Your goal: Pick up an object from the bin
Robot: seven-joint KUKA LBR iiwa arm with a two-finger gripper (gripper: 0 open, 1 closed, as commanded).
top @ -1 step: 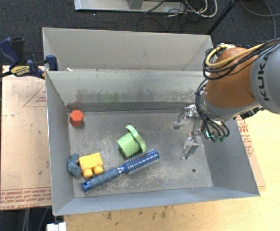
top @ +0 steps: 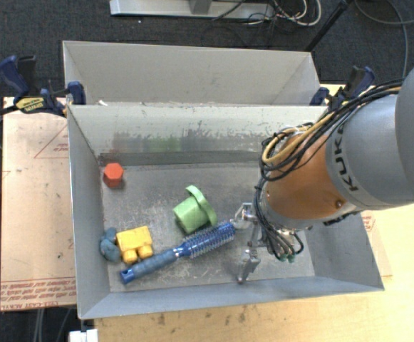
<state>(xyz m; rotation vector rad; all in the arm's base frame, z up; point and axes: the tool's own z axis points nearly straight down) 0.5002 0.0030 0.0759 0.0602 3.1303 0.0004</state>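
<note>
My gripper (top: pixel 246 266) hangs low over the bin floor at the front right, its fingers spread apart with nothing seen between them. Just left of it lies a blue hairbrush (top: pixel 182 251), set diagonally with its bristled head nearest the gripper. A light green cylinder-shaped piece (top: pixel 193 210) rests behind the brush head.
A yellow toy block (top: pixel 135 243) and a blue-grey lump (top: pixel 109 246) sit at the front left by the brush handle. A small red-orange cylinder (top: pixel 112 174) stands at the back left. The arm with its orange cover and cables fills the right side of the bin.
</note>
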